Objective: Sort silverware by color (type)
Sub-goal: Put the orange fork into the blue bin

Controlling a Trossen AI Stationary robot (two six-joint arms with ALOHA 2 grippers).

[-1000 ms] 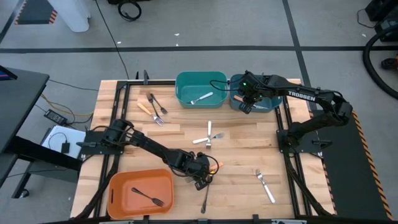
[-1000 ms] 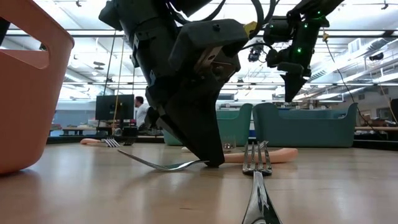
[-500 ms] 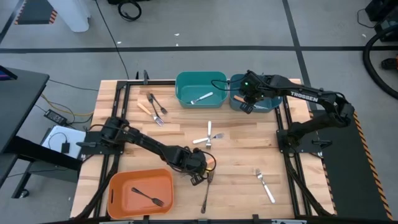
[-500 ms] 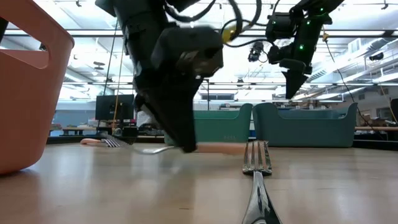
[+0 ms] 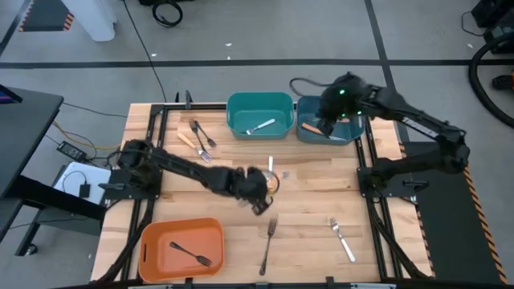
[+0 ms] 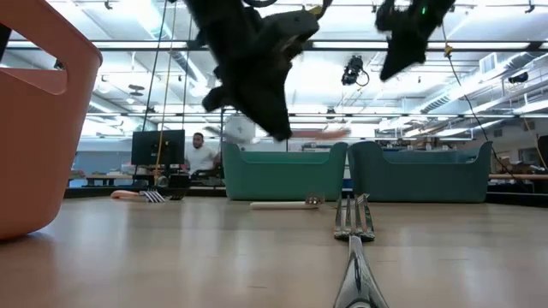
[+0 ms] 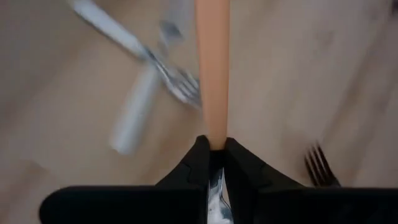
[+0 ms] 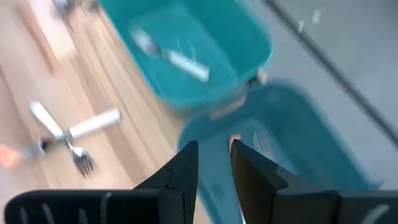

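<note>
On the slatted wooden table (image 5: pixel 321 201) our left tool (image 5: pixel 259 191) is clamped on an orange-handled fork (image 7: pixel 212 68) whose handle points straight ahead of it, toward the blue-grey bin (image 5: pixel 347 135) under the right tool (image 5: pixel 325 127), whose fingers are parted and empty.

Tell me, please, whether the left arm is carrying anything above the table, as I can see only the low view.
Observer: Yes. The left wrist view shows the left gripper shut on an orange-handled metal fork, held at its metal end.
Operator: Thank you. Where is the right gripper?
Observer: From above, the right gripper hangs over the blue-grey plastic bin, jaws open and empty.
Operator: Is anything in the teal bin?
Observer: One white-handled fork lies inside the teal plastic bin.
</note>
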